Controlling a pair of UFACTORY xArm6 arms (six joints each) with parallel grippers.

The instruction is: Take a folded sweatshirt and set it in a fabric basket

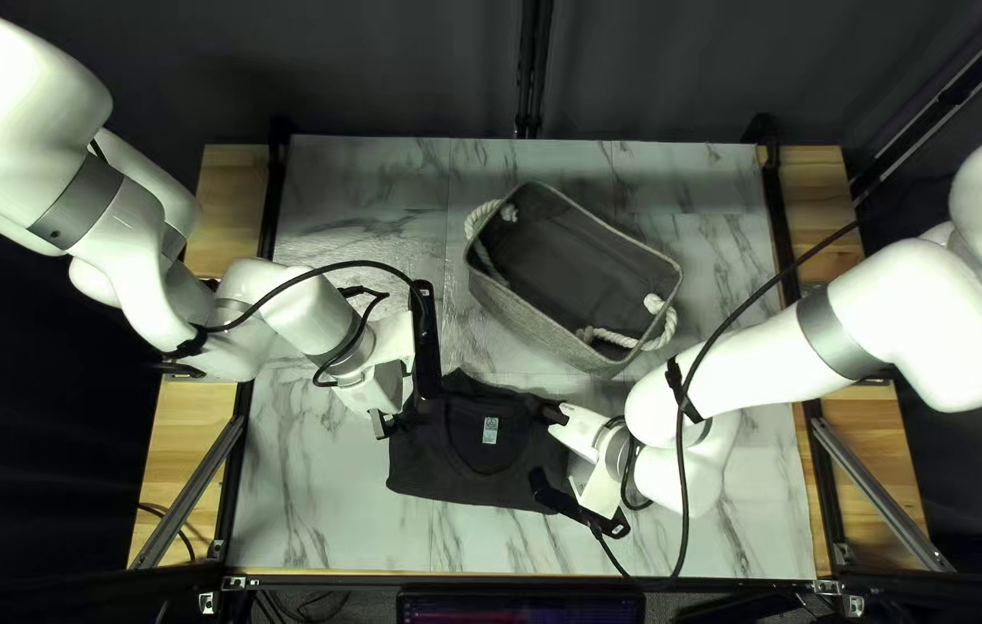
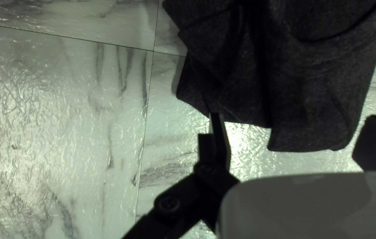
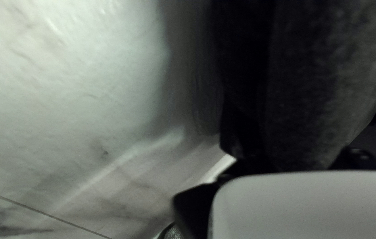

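My left gripper (image 1: 408, 407) is over the left end of the folded dark sweatshirt (image 1: 462, 468), which lies neck up on the table. In the left wrist view that gripper (image 2: 296, 132) stands wide open, with the sweatshirt (image 2: 285, 84) ahead; one fingertip meets its corner. At the sweatshirt's right edge is my right gripper (image 1: 555, 445). In the right wrist view this gripper (image 3: 292, 141) is open, its fingers well apart around the bulging edge of the sweatshirt (image 3: 312, 88), which partly covers them. The grey fabric basket (image 1: 503, 306) stands behind the sweatshirt.
Rope handles (image 1: 634, 338) hang at the basket's two ends. Black cables loop from both arms, the right arm's (image 1: 682, 485) running down across the marble-patterned table (image 1: 318, 497). The basket's near wall is close behind the right gripper.
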